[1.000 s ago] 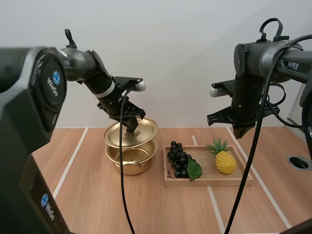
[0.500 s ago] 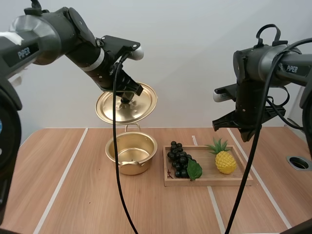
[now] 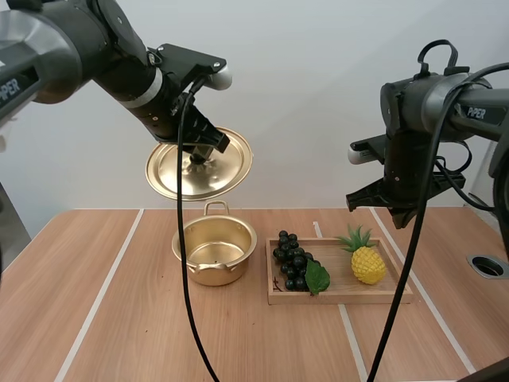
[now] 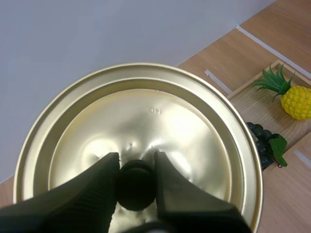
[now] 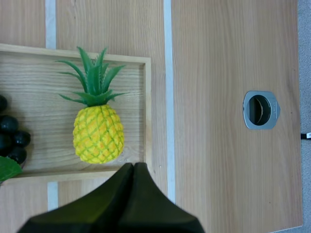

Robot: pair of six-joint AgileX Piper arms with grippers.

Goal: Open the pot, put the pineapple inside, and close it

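While hanging above the pot [image 3: 215, 256], pinching the lid [image 4: 160, 121] by its knob [image 4: 135, 187] in left pincer [image 4: 136, 161]; holding right pincer [image 5: 133, 167] pressed together above the pineapple [image 5: 98, 133].

Pineapple [image 3: 367, 264] on tray [image 3: 342, 297], right of pot [image 3: 213, 274]

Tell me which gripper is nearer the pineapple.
Right. The right gripper hangs shut above the pineapple; the left gripper holds the lid up over the pot, farther away.
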